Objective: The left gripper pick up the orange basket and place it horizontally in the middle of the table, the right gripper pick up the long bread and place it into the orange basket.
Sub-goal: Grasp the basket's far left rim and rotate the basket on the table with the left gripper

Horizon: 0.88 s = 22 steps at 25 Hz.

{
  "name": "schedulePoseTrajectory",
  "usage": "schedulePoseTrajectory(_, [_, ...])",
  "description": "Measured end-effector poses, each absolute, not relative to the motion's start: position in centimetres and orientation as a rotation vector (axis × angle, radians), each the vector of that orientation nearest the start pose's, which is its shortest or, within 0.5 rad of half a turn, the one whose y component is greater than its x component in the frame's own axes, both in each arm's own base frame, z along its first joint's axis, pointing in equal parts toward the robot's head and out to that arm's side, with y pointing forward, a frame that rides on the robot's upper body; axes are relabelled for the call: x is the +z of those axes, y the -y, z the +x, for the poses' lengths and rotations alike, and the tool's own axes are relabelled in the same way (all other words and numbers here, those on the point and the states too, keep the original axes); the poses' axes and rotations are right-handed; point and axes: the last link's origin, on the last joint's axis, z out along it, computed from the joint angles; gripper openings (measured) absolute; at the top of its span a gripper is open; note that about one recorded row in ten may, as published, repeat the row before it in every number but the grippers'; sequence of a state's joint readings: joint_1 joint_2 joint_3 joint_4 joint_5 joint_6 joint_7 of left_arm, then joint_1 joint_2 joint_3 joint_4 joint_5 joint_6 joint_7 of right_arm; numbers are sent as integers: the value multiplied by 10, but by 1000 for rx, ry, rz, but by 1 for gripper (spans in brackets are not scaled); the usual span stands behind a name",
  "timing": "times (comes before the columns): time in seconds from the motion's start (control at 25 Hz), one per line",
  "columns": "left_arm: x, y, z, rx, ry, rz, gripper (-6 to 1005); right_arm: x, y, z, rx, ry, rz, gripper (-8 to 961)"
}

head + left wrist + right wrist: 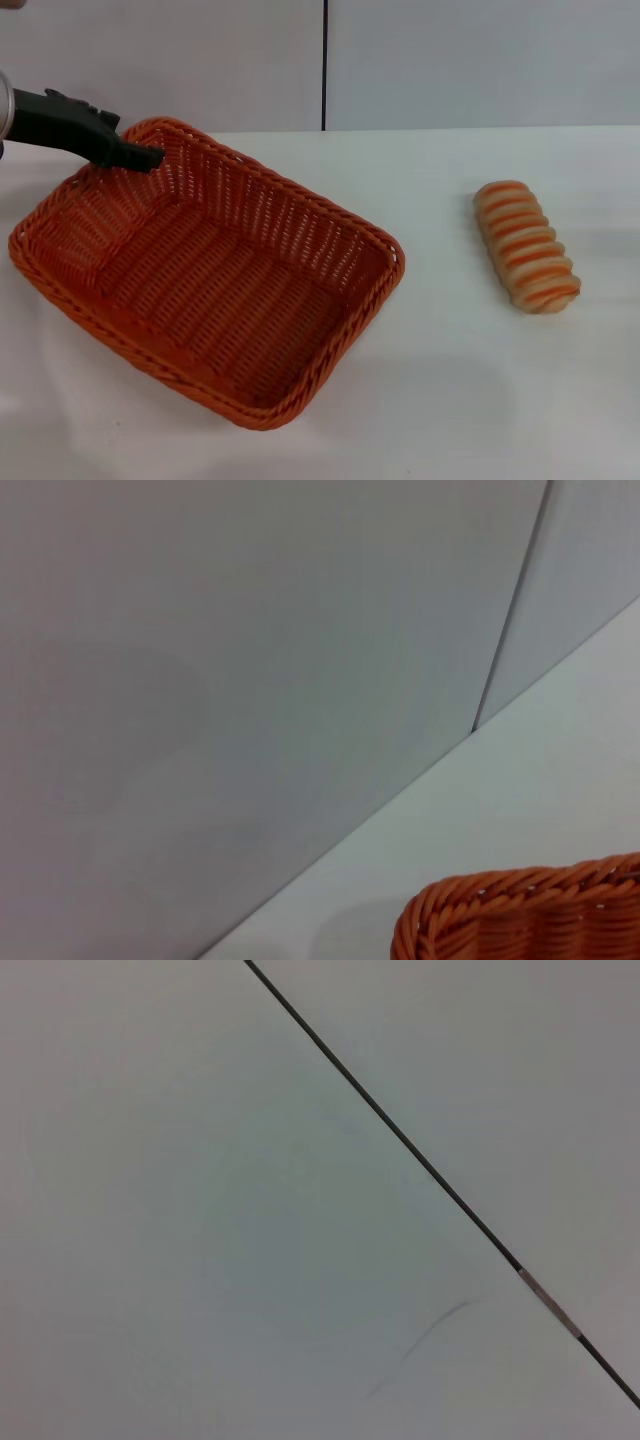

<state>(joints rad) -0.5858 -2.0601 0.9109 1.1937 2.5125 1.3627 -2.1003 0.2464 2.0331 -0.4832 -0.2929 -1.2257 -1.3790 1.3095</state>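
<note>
The orange basket (215, 290) lies on the white table (440, 400), left of the middle and turned at a slant. My left gripper (150, 157) reaches in from the left edge, and its black tip is at the basket's far left rim, over the inner wall. The left wrist view catches only a corner of the basket's braided rim (520, 905). The long bread (526, 246) lies on the table to the right, striped side up and well apart from the basket. My right gripper shows in no view.
A pale wall with a dark vertical seam (324, 65) stands behind the table. The right wrist view holds only that wall and the seam (420, 1155).
</note>
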Motion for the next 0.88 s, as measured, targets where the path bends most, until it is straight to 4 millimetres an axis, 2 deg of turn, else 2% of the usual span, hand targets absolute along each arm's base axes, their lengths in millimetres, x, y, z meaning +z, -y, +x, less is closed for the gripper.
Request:
schedulePoseTrajectory(0.6, [61, -394, -246, 152, 830, -2437, 761, 65, -269, 385, 1231, -1121, -1493, 530])
schedulePoseTrajectory(0.88, [52, -391, -247, 228, 816, -2457, 758, 66, -262, 389, 1232, -1124, -1471, 530])
